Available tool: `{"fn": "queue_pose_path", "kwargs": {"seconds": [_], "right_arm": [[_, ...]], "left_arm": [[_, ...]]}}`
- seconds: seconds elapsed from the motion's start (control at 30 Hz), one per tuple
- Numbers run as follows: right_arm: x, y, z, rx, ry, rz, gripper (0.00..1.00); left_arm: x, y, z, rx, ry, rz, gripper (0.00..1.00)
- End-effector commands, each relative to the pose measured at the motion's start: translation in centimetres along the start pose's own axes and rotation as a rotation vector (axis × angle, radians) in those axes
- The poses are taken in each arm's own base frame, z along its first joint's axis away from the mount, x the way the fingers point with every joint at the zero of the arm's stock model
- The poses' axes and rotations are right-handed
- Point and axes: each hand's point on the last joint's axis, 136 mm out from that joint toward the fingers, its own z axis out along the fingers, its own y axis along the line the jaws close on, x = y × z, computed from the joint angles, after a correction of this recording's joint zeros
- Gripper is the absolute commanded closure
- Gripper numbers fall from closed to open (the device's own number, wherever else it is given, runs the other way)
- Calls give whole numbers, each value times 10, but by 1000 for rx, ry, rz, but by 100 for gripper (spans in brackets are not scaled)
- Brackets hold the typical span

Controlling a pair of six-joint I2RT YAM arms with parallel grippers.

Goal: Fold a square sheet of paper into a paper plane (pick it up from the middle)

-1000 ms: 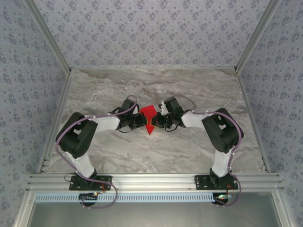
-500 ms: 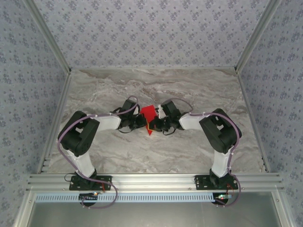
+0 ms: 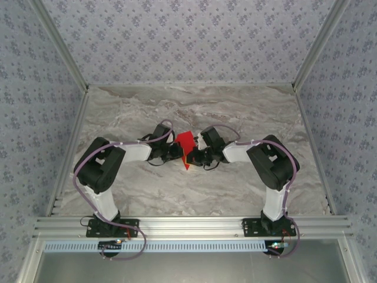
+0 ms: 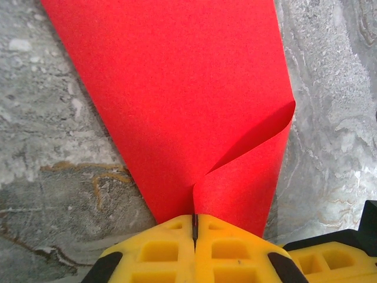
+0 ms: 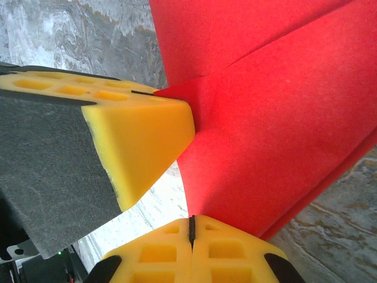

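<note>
The red square sheet of paper (image 3: pixel 186 145) is folded into a pointed dart shape and is held over the middle of the marble table, its tip toward the arms. My left gripper (image 3: pixel 177 152) is shut on its left side. My right gripper (image 3: pixel 197 155) is shut on its right side, close against the left one. In the left wrist view the paper (image 4: pixel 177 100) rises from the shut left gripper (image 4: pixel 194 223), with a curled flap on the right. In the right wrist view the paper (image 5: pixel 277 141) leaves the shut right gripper (image 5: pixel 190 223), and the left gripper's fingers (image 5: pixel 141 135) press the fold.
The grey marble table (image 3: pixel 235 112) is ringed by aluminium rails and patterned walls. Both arm bases are bolted to the near rail (image 3: pixel 188 224). In the left wrist view a yellow finger of the right gripper (image 4: pixel 330 259) sits at the bottom right.
The right gripper has moved a little toward the near rail. The paper between them has narrowed and tilted. Both grippers stay shut.
</note>
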Motion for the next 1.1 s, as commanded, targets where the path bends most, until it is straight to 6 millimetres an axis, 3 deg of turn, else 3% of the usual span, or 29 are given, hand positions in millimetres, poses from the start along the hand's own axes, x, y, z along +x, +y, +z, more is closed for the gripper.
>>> {"fn": "queue_pose_path", "kwargs": {"seconds": [0.0, 0.67, 0.77, 0.9, 1.07], "right_arm": [[9, -7, 2, 27, 22, 2, 100], [19, -31, 11, 90, 43, 58, 100], [19, -32, 11, 96, 39, 67, 100], [20, -34, 12, 102, 42, 76, 100], [20, -35, 12, 102, 45, 79, 100]], "left_arm": [[-8, -6, 4, 9, -13, 36, 98], [-13, -1, 3, -40, -22, 54, 98], [-19, -4, -6, -57, -43, 63, 94], [-30, -11, -30, -75, -125, 58, 81], [-27, -19, -40, -18, -150, 39, 81]]}}
